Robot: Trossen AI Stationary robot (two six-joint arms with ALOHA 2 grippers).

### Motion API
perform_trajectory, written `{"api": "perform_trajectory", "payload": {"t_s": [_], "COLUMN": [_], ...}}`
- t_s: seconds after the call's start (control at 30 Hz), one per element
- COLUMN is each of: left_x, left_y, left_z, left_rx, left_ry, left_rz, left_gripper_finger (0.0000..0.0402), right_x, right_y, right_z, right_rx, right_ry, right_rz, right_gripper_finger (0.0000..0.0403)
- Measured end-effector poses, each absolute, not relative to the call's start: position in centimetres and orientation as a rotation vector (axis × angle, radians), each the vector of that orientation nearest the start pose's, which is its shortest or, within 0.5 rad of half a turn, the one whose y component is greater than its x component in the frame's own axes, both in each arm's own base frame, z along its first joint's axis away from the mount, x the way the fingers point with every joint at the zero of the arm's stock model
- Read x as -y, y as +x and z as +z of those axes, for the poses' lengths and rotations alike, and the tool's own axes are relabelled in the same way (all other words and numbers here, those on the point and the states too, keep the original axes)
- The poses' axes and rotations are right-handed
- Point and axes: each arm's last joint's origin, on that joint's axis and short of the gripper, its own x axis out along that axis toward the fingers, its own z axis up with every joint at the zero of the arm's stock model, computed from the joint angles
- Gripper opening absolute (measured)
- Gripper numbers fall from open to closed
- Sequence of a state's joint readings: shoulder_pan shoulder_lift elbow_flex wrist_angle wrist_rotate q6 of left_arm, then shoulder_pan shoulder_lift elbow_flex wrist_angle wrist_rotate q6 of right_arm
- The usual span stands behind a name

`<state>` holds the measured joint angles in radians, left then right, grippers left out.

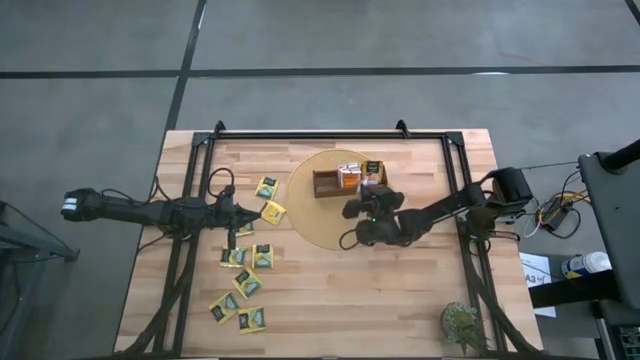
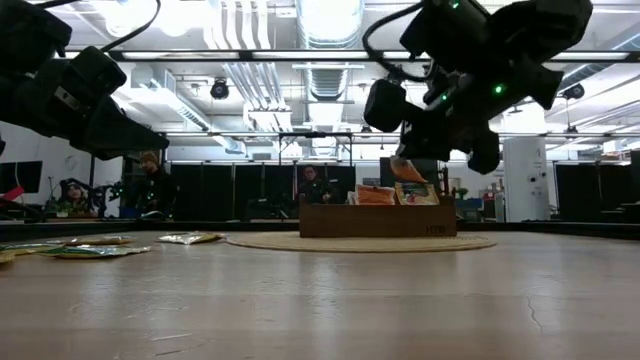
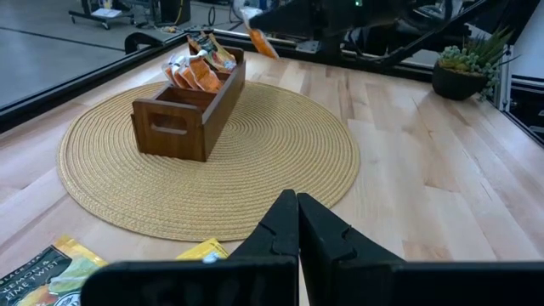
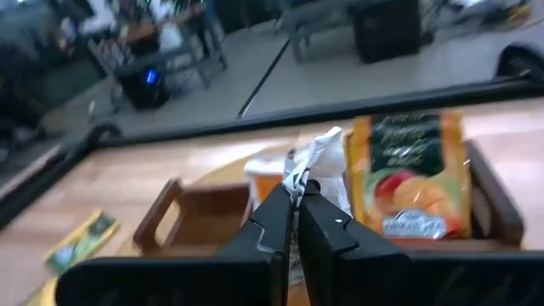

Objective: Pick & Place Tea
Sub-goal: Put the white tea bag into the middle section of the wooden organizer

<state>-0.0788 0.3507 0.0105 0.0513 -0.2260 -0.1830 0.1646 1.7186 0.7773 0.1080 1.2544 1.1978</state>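
My right fingers (image 4: 293, 200) are pinched shut on a tea packet (image 4: 316, 161), a white crinkly one, holding it by its edge. In the high view my right gripper (image 1: 366, 205) hangs over the wooden tray (image 1: 330, 184), which sits on the round woven mat (image 1: 310, 225) in the middle of the desk (image 1: 330, 310). The packet hangs just above the tray and is not in it yet, I think.

To do this step well, I should go slowly. The tray already has orange packets (image 3: 197, 72) standing in its right part, and a big orange packet (image 4: 414, 174) stands close beside mine. I want my packet to go down next to them without bumping them over. I should lower it until it is well inside the walls, and only then let go. If I let go too high, it may flutter out onto the mat.

My left fingers (image 3: 297, 223) are shut and hold nothing. That left gripper (image 1: 243, 212) waits on the left side of the desk, by the yellow-green packets (image 1: 250, 258) lying flat there. Those are waiting to be picked up.
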Motion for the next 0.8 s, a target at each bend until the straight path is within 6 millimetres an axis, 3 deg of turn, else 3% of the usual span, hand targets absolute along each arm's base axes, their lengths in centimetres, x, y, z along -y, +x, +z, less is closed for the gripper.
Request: {"api": "perform_trajectory", "payload": {"t_s": [0.27, 0.4, 0.57, 0.8], "left_x": [0.3, 0.3, 0.3, 0.3], "left_y": [11.5, 11.5, 11.5, 11.5], "left_z": [14.2, 14.2, 14.2, 14.2], "left_rx": [-0.272, -0.271, -0.271, -0.272], "left_ry": [-0.137, -0.137, -0.138, -0.138], "left_rz": [0.171, 0.171, 0.172, 0.171], "left_gripper_finger": [0.0000, 0.0000, 0.0000, 0.0000], "right_x": [-1.3, 0.1, 2.1, 2.8], "right_y": [31.3, 32.1, 32.7, 33.0], "right_z": [12.9, 12.0, 12.1, 12.8], "right_rx": [0.175, 0.144, 0.086, 0.087], "right_ry": [0.463, 0.465, 0.468, 0.430], "right_rz": [-1.306, -1.314, -1.290, -1.291], "right_gripper_finger": [0.0013, 0.0013, 0.0013, 0.0013]}}
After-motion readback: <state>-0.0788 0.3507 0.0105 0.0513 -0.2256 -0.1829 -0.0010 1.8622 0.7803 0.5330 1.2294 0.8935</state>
